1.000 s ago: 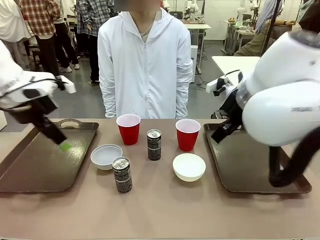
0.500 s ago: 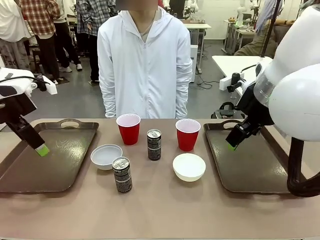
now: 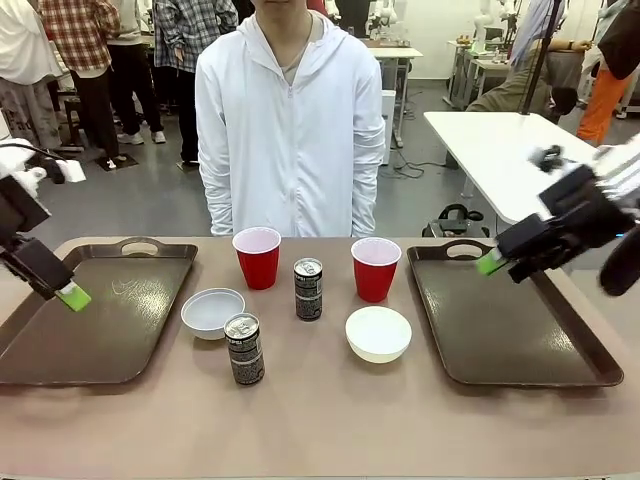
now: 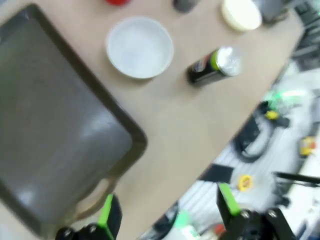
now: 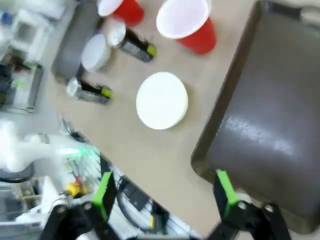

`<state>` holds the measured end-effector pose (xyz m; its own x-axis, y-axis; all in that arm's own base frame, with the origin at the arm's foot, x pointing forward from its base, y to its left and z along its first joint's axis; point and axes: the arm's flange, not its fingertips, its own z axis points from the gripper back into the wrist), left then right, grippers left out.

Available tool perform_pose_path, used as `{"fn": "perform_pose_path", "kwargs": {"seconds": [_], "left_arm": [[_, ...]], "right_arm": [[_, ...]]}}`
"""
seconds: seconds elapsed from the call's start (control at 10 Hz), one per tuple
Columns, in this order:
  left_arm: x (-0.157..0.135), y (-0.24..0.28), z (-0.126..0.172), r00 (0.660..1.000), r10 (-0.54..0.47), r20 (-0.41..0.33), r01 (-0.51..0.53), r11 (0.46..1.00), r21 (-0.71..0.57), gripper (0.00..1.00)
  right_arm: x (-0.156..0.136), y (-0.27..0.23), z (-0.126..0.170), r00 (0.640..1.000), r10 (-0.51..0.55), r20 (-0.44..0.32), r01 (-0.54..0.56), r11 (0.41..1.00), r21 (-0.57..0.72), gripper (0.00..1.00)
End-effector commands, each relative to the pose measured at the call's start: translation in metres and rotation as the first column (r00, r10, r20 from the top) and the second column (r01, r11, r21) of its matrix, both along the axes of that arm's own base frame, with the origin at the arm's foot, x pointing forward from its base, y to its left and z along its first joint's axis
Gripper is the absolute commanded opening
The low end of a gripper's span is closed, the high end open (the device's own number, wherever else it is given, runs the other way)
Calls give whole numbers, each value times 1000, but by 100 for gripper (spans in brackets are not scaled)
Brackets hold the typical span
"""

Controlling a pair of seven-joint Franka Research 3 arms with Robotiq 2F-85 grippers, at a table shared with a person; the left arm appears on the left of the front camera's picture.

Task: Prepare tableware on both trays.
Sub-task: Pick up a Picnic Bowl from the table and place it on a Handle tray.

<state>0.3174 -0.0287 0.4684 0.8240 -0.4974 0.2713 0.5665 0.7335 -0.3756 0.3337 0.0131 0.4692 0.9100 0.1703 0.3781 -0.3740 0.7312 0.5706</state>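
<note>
Left pincer (image 4: 167,210) and right pincer (image 5: 162,192), both spread and seemingly empty, hover near the trays (image 3: 100,330); a finger clipping the slim cans (image 3: 244,348) could topple them.

Both wrist views are smeared by blur; in the left one a red cup (image 4: 117,1) and a can (image 4: 185,4) are cut by the top edge

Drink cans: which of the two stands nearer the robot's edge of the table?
The can just in front of the left bowl; the other can stands farther back, mid-table.
</note>
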Motion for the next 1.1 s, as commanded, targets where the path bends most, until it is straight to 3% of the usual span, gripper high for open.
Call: {"fn": "perform_pose_path", "kwargs": {"seconds": [0.0,0.2,0.4,0.7,1.0], "left_arm": [[28,38,-14,988,-4,-156,-37,964,-262,100],[34,89,-25,981,99,-168,-163,890,-426,100],[23,136,-23,958,228,-172,-284,832,-477,100],[5,173,-4,904,397,-161,-427,801,-420,100],[2,183,3,871,466,-157,-489,795,-359,100]], "right_arm": [[-15,-50,-17,993,-114,-33,119,968,221,100],[-21,-92,-25,978,-200,-57,208,927,311,100],[-35,-128,-33,976,-189,-104,214,911,351,100],[-48,-148,-36,987,-120,-112,152,922,355,100],[-51,-148,-27,991,-100,-89,125,931,342,100]]}}
